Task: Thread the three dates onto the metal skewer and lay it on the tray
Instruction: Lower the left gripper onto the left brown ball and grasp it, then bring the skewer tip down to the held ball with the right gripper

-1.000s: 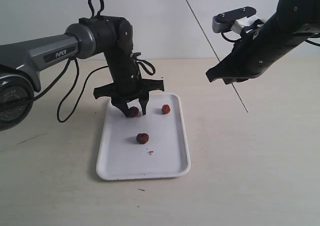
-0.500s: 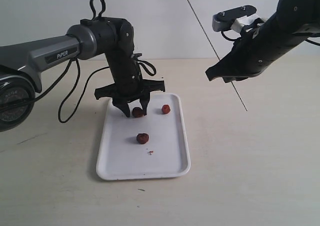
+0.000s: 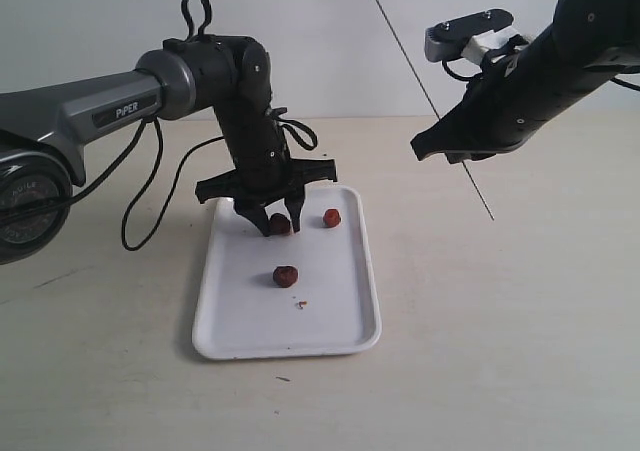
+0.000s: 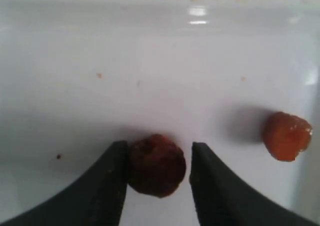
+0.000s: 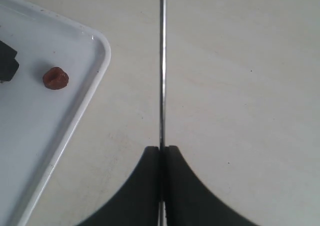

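Note:
Three dates lie on the white tray (image 3: 250, 321). My left gripper (image 3: 279, 223) is down on the tray, its jaws open around one dark date (image 3: 281, 226). In the left wrist view this date (image 4: 156, 165) touches one finger, and a thin gap stays at the other finger (image 4: 210, 186). A redder date (image 3: 331, 217) lies to its right and a further date (image 3: 286, 276) nearer the tray's middle. My right gripper (image 3: 462, 159), raised over the table to the right, is shut on the thin metal skewer (image 3: 405, 56), which slants up to the left. The right wrist view shows the skewer (image 5: 162, 60) pinched between the jaws.
A tiny reddish crumb (image 3: 301, 304) lies on the tray below the middle date. The tray's rim (image 5: 97, 80) lies left of the skewer in the right wrist view. The left arm's black cable (image 3: 150, 186) loops over the table to the left of the tray.
My left gripper has shifted slightly right along the tray and its jaws have narrowed around the date. The right arm and skewer have held still.

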Tool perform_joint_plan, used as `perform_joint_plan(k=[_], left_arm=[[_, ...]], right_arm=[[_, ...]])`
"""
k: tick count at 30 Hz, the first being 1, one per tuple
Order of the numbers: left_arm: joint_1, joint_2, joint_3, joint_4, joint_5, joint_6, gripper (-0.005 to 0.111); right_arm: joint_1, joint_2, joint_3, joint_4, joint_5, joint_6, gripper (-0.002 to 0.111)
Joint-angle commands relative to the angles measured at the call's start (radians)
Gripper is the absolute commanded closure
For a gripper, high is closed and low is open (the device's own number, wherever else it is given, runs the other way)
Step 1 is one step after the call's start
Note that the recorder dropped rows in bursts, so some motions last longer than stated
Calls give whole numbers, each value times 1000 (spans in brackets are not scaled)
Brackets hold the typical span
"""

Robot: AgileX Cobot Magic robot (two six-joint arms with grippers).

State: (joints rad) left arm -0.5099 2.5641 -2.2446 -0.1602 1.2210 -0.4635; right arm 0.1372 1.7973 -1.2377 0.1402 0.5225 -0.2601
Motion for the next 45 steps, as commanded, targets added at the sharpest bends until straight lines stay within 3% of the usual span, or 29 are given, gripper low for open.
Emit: perform_joint_plan(k=[1, 6, 24, 31, 40, 45], left_arm=[[-4, 9, -3, -7, 0, -12, 66], [-4, 14, -3, -7, 0, -12, 76], [-4, 14, -3, -7, 0, 67, 76], [-4, 14, -3, -7, 0, 99, 93], [16, -4, -3, -47, 0, 172, 85], [65, -56, -3, -112, 0, 235, 85]], right_arm=[[-6, 0, -3, 3, -17, -9, 108], [-6, 0, -3, 0, -19, -9, 108], [-6, 0, -3, 0, -20, -9, 108], [-6, 0, -3, 2, -20, -9, 108], [-6, 0, -3, 4, -22, -9, 108], [-6, 0, -3, 8, -9, -9, 108]])
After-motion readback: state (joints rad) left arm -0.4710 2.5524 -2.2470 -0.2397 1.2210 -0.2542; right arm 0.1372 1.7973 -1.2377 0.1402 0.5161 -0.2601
